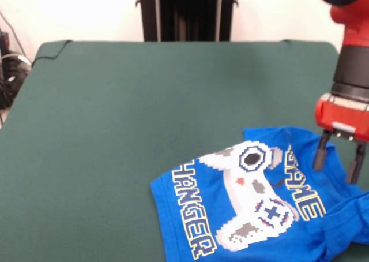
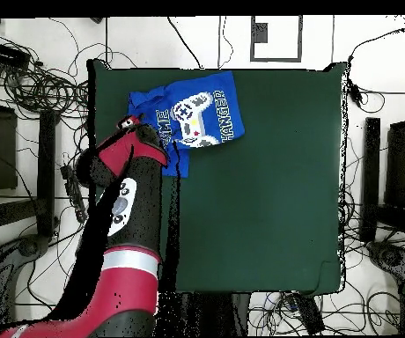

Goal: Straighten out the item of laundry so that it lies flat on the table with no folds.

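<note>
The blue T-shirt with its white game controller print lies near the front right of the green table, print up, and runs off the picture's bottom edge. Its right side is bunched into folds. My gripper is open, with both fingers pointing down just over the shirt's right part, near the lettering; I cannot tell whether the tips touch the cloth. In the overhead view the shirt lies at the table's top left corner. The red arm covers the shirt's left edge and hides the gripper.
The black pedestal stands behind the table's far edge. Cables and dark stands lie on the floor around the table. The shirt lies close to the table's right edge in the front view.
</note>
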